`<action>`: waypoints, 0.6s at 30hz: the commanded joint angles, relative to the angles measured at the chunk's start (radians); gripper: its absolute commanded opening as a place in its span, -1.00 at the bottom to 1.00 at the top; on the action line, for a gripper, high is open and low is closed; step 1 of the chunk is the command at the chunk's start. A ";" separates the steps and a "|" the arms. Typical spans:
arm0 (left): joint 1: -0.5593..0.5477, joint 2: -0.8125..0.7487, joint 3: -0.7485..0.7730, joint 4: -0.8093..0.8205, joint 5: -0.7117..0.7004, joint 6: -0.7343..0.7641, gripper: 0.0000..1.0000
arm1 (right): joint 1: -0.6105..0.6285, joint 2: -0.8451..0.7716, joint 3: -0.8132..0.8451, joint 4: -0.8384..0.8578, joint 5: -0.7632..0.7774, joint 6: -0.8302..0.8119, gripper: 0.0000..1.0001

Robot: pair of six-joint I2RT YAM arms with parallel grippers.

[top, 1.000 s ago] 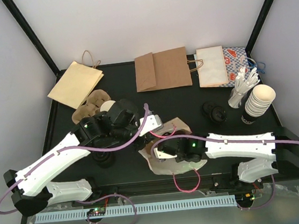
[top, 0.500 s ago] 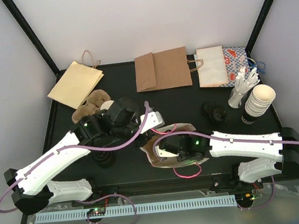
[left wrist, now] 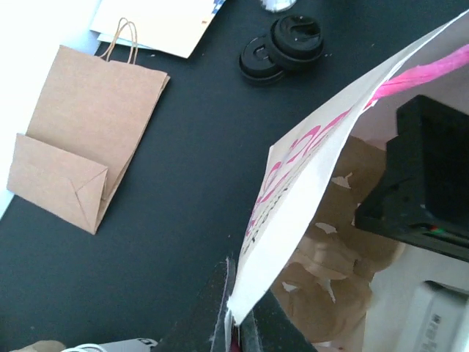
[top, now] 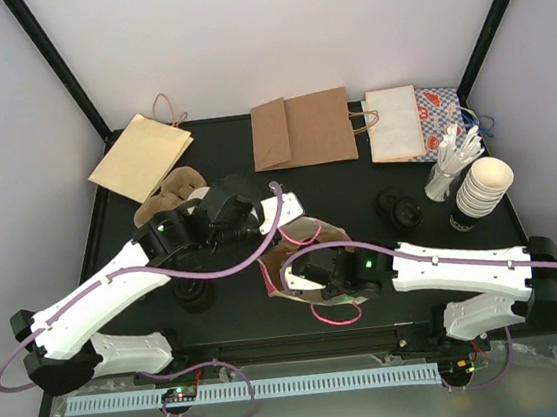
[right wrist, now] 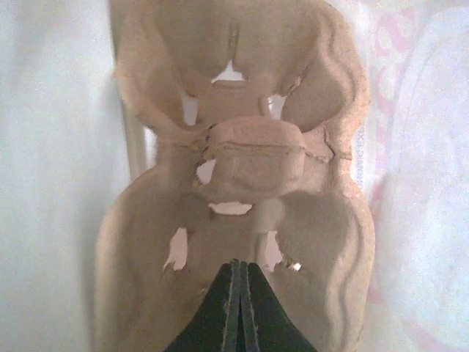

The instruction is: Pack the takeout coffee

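bag [left wrist: 308, 183] shifted back, coffee cup [top: 197, 192] left of left pincer [left wrist: 233, 326]

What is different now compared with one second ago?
The left gripper, jaws shut on the white bag at its rim, drew that rim toward the far side, so the bag closed in around the cup carrier. The right gripper stayed shut above the carrier, hardly moving. The paper bags, lids and cup stack stayed.
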 commanded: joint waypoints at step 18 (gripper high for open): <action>-0.023 -0.045 -0.085 0.128 0.007 -0.003 -0.97 | 0.072 0.054 -0.118 0.076 -0.085 0.087 -0.97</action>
